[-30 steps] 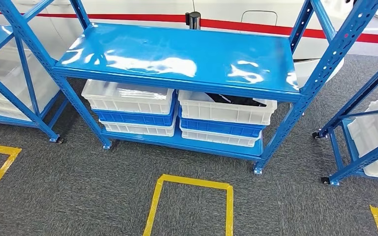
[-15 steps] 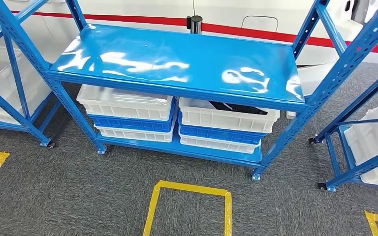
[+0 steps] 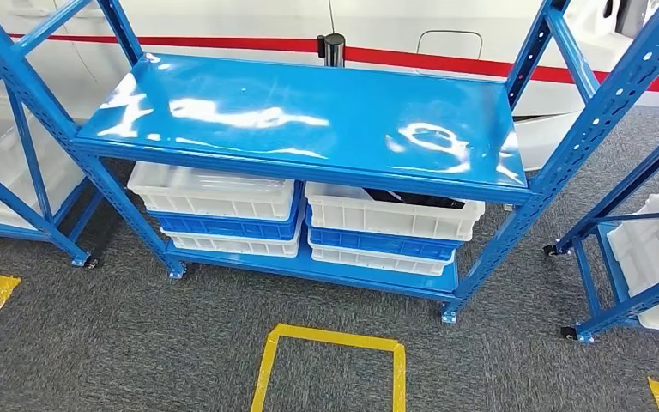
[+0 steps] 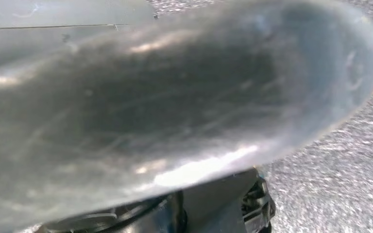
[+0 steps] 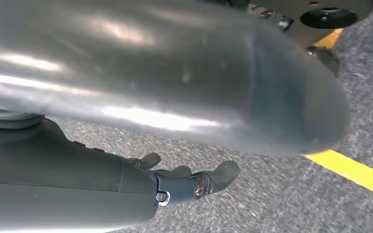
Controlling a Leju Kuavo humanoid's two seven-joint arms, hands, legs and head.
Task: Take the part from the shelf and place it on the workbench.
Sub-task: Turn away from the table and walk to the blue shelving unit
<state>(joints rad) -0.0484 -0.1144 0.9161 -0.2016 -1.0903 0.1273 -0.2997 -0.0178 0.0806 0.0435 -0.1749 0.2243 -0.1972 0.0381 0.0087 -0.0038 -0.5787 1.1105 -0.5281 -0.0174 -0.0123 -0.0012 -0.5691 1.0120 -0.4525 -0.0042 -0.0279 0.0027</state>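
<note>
- Against the earlier head pictures the whole scene had shifted: the blue shelf rack [image 3: 309, 120] sat lower and a little leftward in the picture, and the yellow floor-tape square [image 3: 330, 365] had slid down toward the lower edge (the camera moved, not the things).
- The dark part [image 3: 412, 199] lay in the upper white crate [image 3: 392, 215] on the right side of the rack's lower level, mostly hidden under the glossy blue shelf board above it.
- That crate sat on a blue crate [image 3: 382, 242], which sat on another white one; a matching stack [image 3: 219, 210] stood just beside it on the left.
- The shelf board overhung both stacks and stood between the camera and the part.
- A dark post with a shiny band [image 3: 333, 47] rose behind the rack, before a white vehicle with a red stripe [image 3: 446, 62].
- Further blue racks holding white crates flanked it, one on the left [image 3: 17, 163] and one on the right [image 3: 643, 232].
- The right hand [image 5: 189, 182] hung over grey carpet [image 5: 281, 194] near a yellow tape line [image 5: 354, 172], fingers loosely spread and holding nothing.
- Whether the left hand was open or closed, I could not tell (the left wrist view was blurred).
</note>
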